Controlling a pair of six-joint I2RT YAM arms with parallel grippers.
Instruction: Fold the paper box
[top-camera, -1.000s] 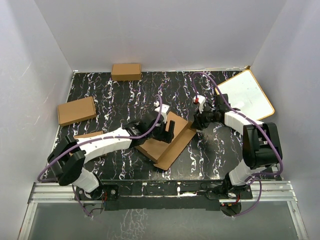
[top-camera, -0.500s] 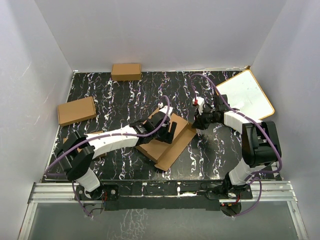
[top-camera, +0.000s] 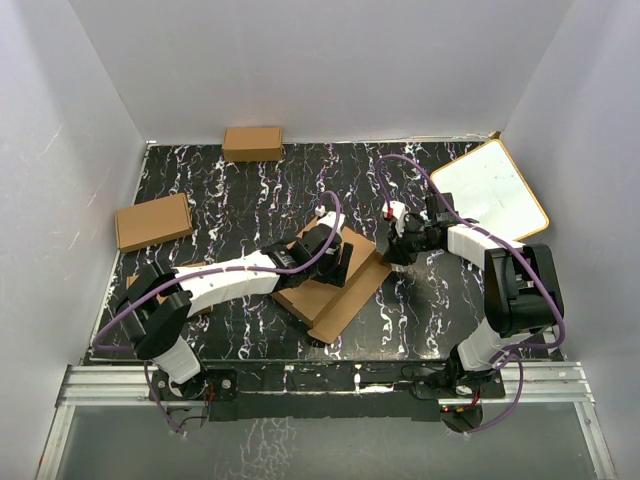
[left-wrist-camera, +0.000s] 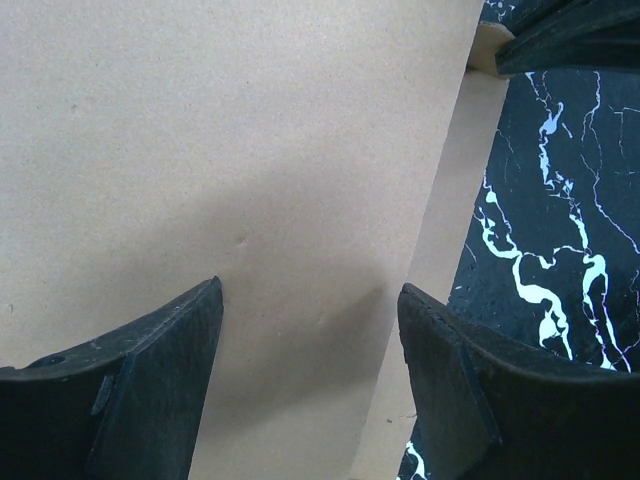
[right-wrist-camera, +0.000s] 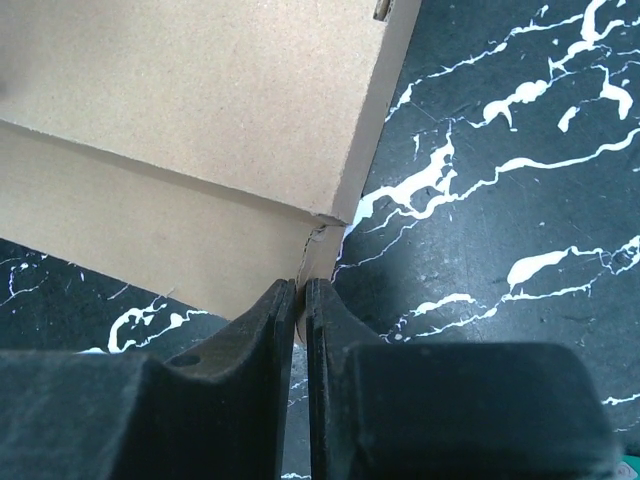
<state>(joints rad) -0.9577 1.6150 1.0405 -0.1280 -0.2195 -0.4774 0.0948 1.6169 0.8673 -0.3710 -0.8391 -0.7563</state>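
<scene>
Four matte brown rectangular paper boxes (top-camera: 332, 300) on black, white-veined table (top-camera: 230, 200).

The top external camera looked steeply down from above and behind the arm bases and covered the whole desk (top-camera: 230, 190). Each wrist camera faced close past its own fingers, the left pincer (left-wrist-camera: 310, 290) and the right pincer (right-wrist-camera: 302, 285). All three views shared one paper box (top-camera: 345, 295).
</scene>
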